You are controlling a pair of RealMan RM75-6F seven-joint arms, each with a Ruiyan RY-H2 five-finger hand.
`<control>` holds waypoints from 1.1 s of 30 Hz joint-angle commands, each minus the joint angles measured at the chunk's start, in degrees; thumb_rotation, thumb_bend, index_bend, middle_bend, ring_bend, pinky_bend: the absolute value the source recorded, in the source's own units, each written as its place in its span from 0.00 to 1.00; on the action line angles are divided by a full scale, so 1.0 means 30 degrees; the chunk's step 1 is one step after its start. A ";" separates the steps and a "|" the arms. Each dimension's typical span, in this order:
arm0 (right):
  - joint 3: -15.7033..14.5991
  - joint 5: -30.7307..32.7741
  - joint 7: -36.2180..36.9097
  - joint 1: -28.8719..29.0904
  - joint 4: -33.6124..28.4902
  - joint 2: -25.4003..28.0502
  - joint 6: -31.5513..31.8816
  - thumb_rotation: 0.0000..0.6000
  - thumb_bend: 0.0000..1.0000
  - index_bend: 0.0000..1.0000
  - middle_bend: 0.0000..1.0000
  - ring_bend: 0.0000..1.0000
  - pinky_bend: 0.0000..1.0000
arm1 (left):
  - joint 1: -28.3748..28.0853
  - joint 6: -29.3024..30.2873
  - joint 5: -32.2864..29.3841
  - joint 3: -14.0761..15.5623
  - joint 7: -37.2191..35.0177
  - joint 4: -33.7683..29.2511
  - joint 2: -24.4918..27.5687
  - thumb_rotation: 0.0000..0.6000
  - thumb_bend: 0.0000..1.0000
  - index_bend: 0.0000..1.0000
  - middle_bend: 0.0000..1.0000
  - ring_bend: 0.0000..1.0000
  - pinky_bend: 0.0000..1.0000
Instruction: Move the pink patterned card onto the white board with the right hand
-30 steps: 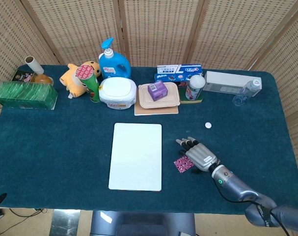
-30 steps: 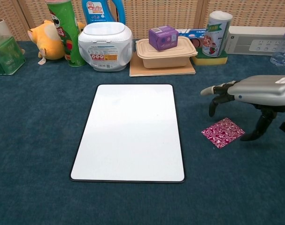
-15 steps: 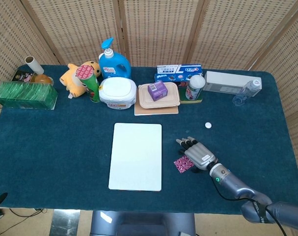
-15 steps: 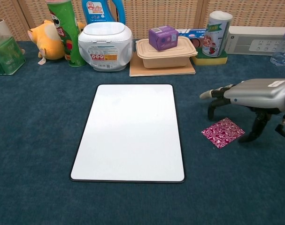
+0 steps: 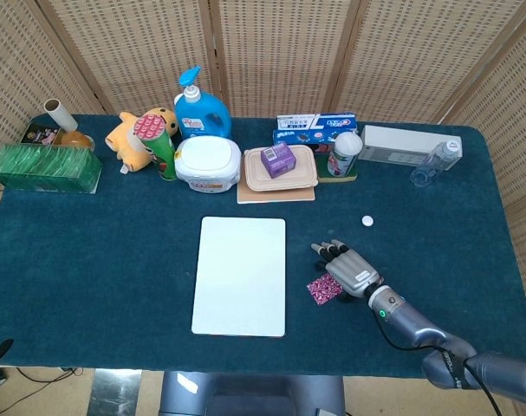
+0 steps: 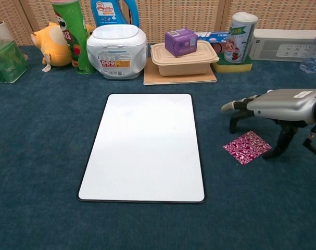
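Spread across the dark blue table (image 5: 89,251): the white board (image 5: 241,275) lying flat near the middle, bare of any card. Just beside its right edge, apart from it: the pink patterned card (image 6: 247,147), flat on the cloth, not yet lifted. Poised over the card: the right hand (image 6: 275,107), palm down, fingers (image 6: 236,105) apart and pointing toward the board, holding nothing. Changed over the last second: hand lowered slightly and slid a little toward the board, thumb (image 6: 280,145) now planted at the card's right corner; card itself unmoved. Meaning, as a judgement: still closing in for the pick, grasp not begun, whole transfer left to do. From the chest view: daylight between palm and card, thumb tip at or just beside the card's edge, actual contact too fine to tell. From the head view: hand (image 5: 347,270) covering only a small part of the card's right side, so that gap hidden, but the narrow strip of cloth between card and board plain. Left hand absent from both views.
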 commanded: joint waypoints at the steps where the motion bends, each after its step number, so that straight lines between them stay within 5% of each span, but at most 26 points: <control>1: -0.0040 -0.0038 0.0005 0.0013 0.0031 -0.0002 0.0046 1.00 0.27 0.28 0.00 0.00 0.00 | 0.0016 0.0026 0.0002 0.0006 -0.0012 -0.0001 -0.0004 1.00 0.05 0.00 0.00 0.00 0.02; 33: -0.0786 -0.1488 0.2439 -0.0238 0.0734 -0.0114 0.0829 1.00 0.27 0.35 0.01 0.00 0.00 | 0.0032 0.0093 -0.0027 0.0005 -0.0243 0.0010 0.0039 1.00 0.05 0.00 0.00 0.00 0.02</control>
